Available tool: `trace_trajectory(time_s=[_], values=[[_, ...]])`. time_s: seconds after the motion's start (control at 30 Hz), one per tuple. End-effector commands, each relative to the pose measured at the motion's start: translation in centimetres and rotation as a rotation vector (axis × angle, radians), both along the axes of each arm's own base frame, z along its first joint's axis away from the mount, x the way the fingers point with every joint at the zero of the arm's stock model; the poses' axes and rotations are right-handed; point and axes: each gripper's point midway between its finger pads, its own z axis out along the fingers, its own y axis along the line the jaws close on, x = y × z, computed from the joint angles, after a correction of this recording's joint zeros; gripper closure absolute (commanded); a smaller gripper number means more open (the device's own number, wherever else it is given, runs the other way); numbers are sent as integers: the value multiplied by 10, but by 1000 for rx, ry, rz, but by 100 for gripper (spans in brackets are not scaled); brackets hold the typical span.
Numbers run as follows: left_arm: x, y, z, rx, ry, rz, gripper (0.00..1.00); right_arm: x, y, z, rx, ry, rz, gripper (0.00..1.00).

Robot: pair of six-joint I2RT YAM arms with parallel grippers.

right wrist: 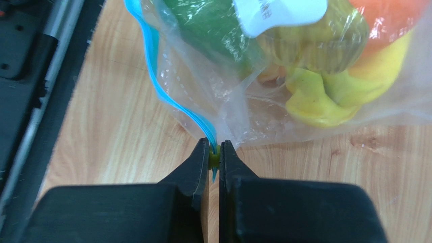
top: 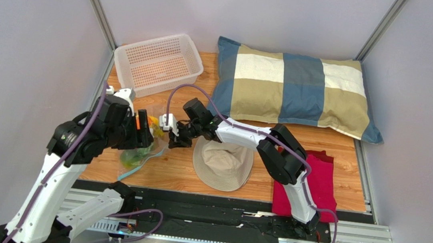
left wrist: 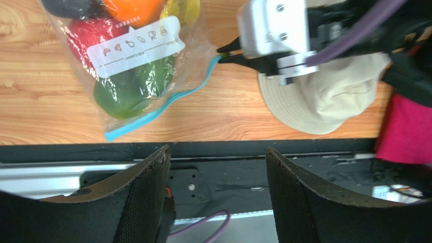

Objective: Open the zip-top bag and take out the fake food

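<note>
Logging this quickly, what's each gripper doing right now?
Left gripper: open, holding nothing.
Right gripper: shut on the zip-top bag.

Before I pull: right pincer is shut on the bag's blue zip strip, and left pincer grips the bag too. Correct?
Not quite. The left pincer is open and holds nothing, as the left wrist view shows. The right pincer is shut on the bag's blue zip strip.

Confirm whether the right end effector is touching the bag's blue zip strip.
Touching. The right wrist view shows the right end effector pinched shut on the end of the blue zip strip of the zip-top bag, no gap visible.
</note>
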Motion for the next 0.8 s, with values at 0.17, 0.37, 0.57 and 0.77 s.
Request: trace_trajectory(time_s=[0.17,0.37,0.57,0.77], values=[[14,-30,-4,-32,-211,-288,21,-7,-33,137,154,136,37,100],[36,-48,-1,0,-321,-429,12,-21,-48,163,130,145,92,100],[61,-62,-33,45,-133,-453,15,-20,-53,187,101,195,63,100],[74,-65,-39,66,-192,-473,28,-16,-49,205,119,200,46,100]])
